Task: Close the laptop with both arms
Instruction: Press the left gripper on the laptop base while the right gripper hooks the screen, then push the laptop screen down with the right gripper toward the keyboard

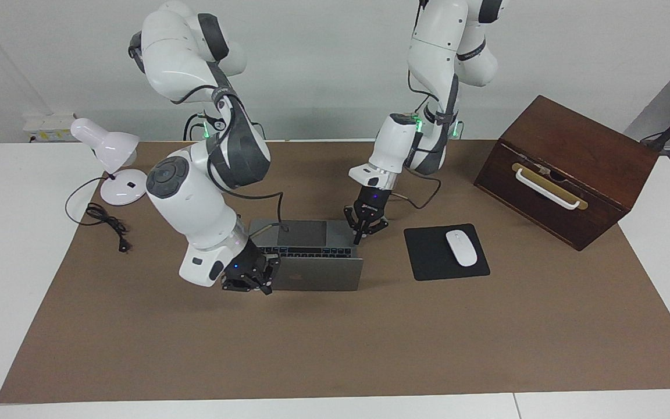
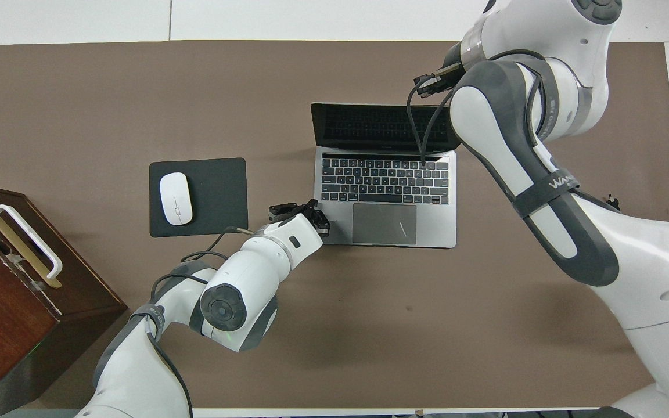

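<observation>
White "WANDA"-like lettering on the right arm (image 2: 543,191) above the open laptop (image 2: 385,197) cannot be read fully.

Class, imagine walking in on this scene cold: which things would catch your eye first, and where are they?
Probably the open laptop mid-table, lid raised. The right gripper sits shut at the lid's corner toward the right arm's end, while the left gripper, also shut, is over the corner of the laptop's base toward the mouse pad. A dark wooden box stands at the left arm's end.
</observation>
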{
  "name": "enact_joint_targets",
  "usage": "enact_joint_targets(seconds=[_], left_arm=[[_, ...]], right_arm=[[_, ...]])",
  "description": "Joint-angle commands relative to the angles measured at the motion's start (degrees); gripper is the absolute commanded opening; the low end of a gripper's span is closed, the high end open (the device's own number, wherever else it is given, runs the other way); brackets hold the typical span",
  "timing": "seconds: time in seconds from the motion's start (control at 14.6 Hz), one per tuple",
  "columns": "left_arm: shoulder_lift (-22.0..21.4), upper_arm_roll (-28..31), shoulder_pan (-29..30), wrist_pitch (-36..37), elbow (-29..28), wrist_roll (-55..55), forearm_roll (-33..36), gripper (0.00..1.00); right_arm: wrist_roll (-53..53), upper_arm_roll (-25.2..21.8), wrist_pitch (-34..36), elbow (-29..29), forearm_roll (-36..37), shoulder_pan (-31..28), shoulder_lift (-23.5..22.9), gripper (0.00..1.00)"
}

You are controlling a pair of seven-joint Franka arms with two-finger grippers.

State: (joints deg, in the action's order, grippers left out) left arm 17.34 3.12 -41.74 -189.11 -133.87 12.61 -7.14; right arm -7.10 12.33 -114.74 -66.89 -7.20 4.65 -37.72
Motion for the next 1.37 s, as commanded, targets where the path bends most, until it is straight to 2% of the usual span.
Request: enact_joint_targets(seconds=[0.0,0.48,0.75,1.3], left_arm=[[0.67,1.10,-1.94,-0.82,0.10,-1.09,-0.77,0.00],[0.41,1.19,-5.19,-0.99,-2.70,-1.27,-0.77,0.00],[0.15,1.19,-4.93,-8.80,-8.94,-6.97,-0.68,0.00],[1.73,1.19,-4.66,-9.52,-9.13,-11.11,-0.77,0.00]], right_arm=[[0.86,0.50,0.22,-1.31,-1.41,-0.51,0.90,0.00],[0.86,0.59,0.13,-1.49,-1.41,-0.51,0.90,0.00],[0.86,0.59,0.04,-1.49,-1.41,-0.51,0.90,0.00],[0.86,0.59,0.22,-1.57,-1.41,-0.51,0.90,0.00]])
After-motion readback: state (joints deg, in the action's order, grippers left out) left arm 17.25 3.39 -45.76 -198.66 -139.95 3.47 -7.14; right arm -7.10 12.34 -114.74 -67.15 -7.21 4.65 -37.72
